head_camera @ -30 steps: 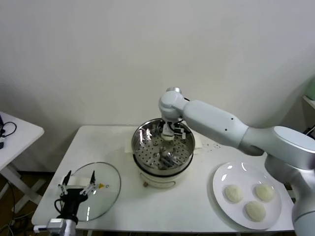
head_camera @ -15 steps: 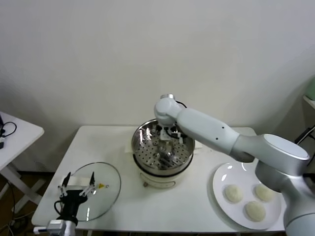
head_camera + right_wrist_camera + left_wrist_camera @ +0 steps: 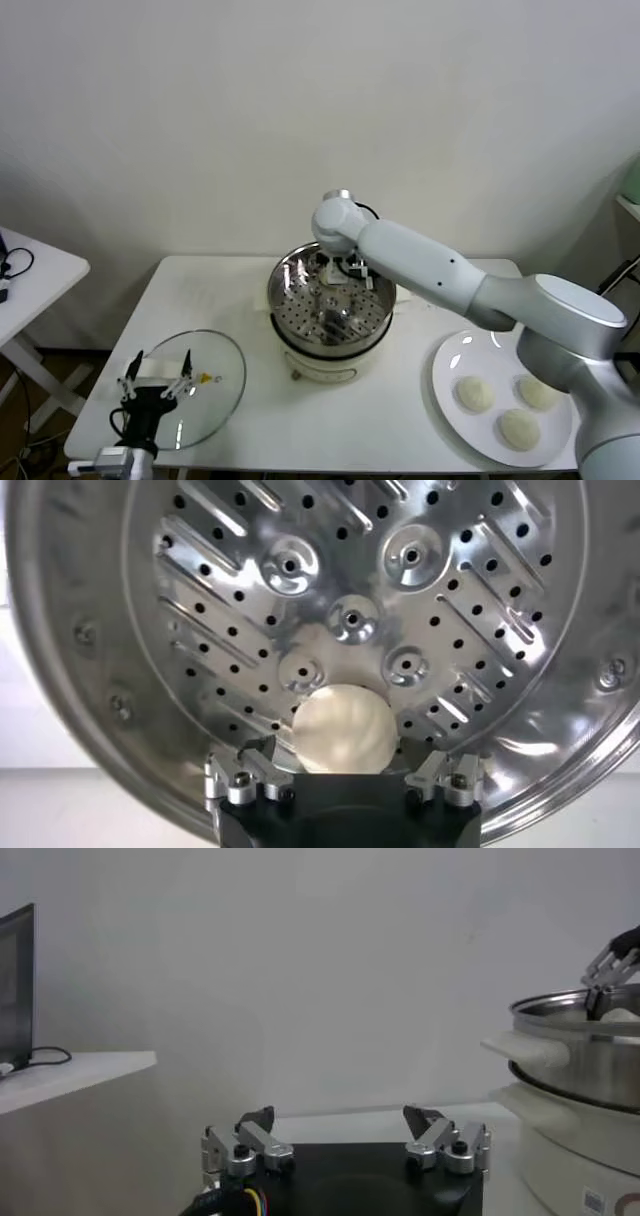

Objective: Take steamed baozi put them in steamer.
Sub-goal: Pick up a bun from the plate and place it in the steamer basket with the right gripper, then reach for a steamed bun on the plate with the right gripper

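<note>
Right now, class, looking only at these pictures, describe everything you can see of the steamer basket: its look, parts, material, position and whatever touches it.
The steamer is a round, shiny basket that looks like stainless steel, with a rolled rim, riveted walls and a perforated, ribbed floor. It sits upright on a white pot base near the middle of the white table. One cream-white baozi rests on its floor near the wall. The right gripper hangs open just above that bun, inside the rim. No lid covers it.
</note>
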